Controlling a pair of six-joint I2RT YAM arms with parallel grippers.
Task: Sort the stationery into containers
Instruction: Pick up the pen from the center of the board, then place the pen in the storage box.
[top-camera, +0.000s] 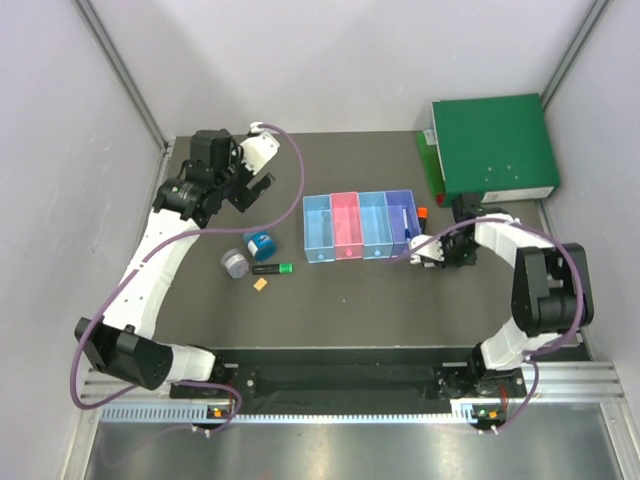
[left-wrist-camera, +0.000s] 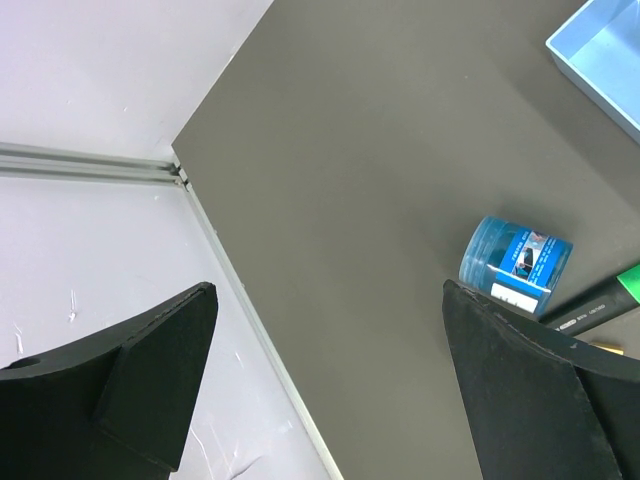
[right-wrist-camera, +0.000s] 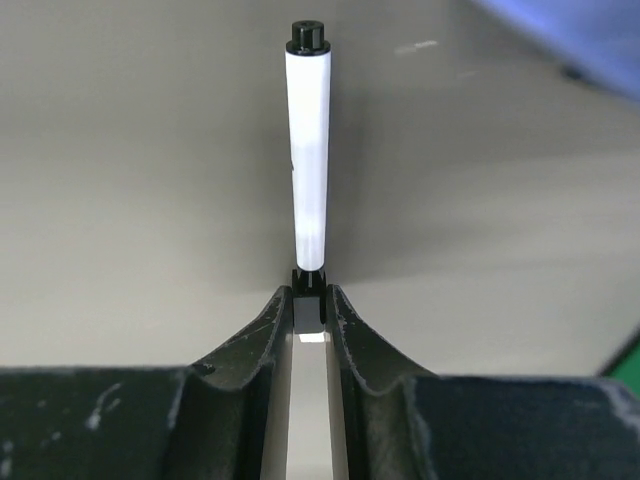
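My right pincer (right-wrist-camera: 310, 298) is closed narrow on the black end of a thin white pen (right-wrist-camera: 308, 150), toward the table's right edge and just beside the purple bin (top-camera: 400, 222). The pen looks light, stiff and slick-barrelled, so I judge this end grip may let it swing, and mid-barrel would be steadier. My left pincer (left-wrist-camera: 330, 340) hangs wide and empty near the far-left corner.

Robotics lab test cell: white enclosure walls (top-camera: 350, 70), aluminium frame rail (top-camera: 122, 75), dark work table (top-camera: 330, 300).

Four joined bins (top-camera: 346, 225), two round see-through plastic things, two highlighters (top-camera: 272, 268), two white pens (right-wrist-camera: 308, 150), one orange block (top-camera: 260, 284), one green binder (top-camera: 495, 145).
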